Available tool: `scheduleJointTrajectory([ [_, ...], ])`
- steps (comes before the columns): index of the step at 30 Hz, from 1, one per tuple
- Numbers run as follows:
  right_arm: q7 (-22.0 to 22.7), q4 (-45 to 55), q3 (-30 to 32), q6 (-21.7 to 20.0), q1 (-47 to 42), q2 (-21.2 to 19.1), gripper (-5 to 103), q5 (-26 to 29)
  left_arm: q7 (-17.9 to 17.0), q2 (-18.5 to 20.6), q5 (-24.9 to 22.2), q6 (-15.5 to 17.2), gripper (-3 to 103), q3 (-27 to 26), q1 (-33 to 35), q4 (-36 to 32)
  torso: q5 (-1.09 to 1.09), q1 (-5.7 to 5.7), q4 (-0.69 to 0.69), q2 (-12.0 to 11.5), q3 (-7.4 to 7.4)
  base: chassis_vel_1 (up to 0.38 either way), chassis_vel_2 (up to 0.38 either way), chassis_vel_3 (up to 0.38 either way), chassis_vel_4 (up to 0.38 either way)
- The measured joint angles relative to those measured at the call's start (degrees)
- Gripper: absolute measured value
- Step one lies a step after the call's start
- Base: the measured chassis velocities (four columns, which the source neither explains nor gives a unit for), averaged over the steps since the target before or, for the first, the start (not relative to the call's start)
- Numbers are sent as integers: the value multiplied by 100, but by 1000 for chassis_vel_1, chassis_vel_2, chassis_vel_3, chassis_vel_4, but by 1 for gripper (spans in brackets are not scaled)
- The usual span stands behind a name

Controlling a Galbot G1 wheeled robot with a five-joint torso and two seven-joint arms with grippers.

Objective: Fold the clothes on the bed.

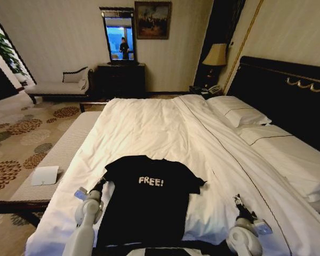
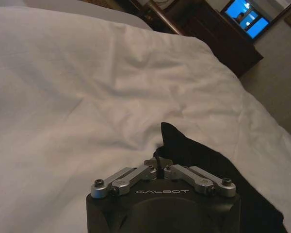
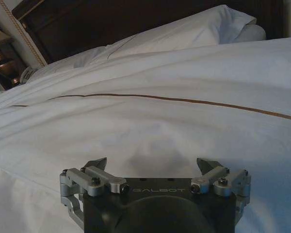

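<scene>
The clothes are one black T-shirt (image 1: 149,202) with white "FREE!" lettering, lying flat and chest up at the near edge of the bed (image 1: 149,122). My left gripper (image 1: 99,184) sits at the shirt's left sleeve. In the left wrist view its fingers (image 2: 157,164) are pinched together on a peak of the black fabric (image 2: 199,155). My right gripper (image 1: 238,201) hovers over the white duvet to the right of the shirt, apart from it. In the right wrist view it (image 3: 155,165) stands wide open with nothing between the fingers, above the duvet (image 3: 160,116).
Two white pillows (image 1: 237,112) lie against the dark headboard (image 1: 288,90) on the right. A padded bench (image 1: 53,154) with a white sheet of paper (image 1: 45,175) runs along the bed's left side. A chaise (image 1: 58,85), a dark dresser (image 1: 121,80) and a lamp (image 1: 215,56) stand at the far wall.
</scene>
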Motion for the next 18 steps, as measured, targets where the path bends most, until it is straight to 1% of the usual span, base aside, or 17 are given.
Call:
scheduleJointTrajectory([
  [1,0,0,0,0,0,0,100,0,0,0,0,0,2,0,0,0,0,0,0,0,0,0,0,0,0],
  [5,1,-2,-41,4,17,3,100,-22,80,-45,254,-173,2,62,180,-67,0,0,0,0,0,0,0,0,0],
  [7,1,-5,-51,4,28,5,100,-28,93,-46,274,-192,0,72,191,-86,0,0,0,0,0,0,0,0,0],
  [10,1,-27,-65,5,57,7,100,-37,106,-47,252,-201,16,83,150,-113,0,0,0,0,0,0,0,0,0],
  [11,1,-27,-65,5,57,7,100,-37,106,-47,252,-201,16,83,150,-113,0,0,0,0,0,0,0,0,0],
  [12,1,-33,-65,5,64,7,100,-37,111,-46,213,-201,22,85,112,-117,0,0,0,0,0,0,0,0,0],
  [13,1,-39,-64,5,67,5,100,-37,111,-44,177,-194,22,86,87,-119,0,0,0,0,0,0,0,0,0],
  [14,1,-56,-50,5,71,-4,100,-35,110,-34,52,-141,27,85,9,-121,0,0,0,-1,0,0,0,0,0],
  [15,1,-56,-50,5,71,-4,100,-35,110,-34,52,-141,27,85,9,-121,0,0,0,-1,0,0,0,0,0],
  [18,9,-102,9,6,91,-53,100,-14,69,4,-123,-4,44,83,-274,16,0,0,0,0,0,0,0,0,0],
])
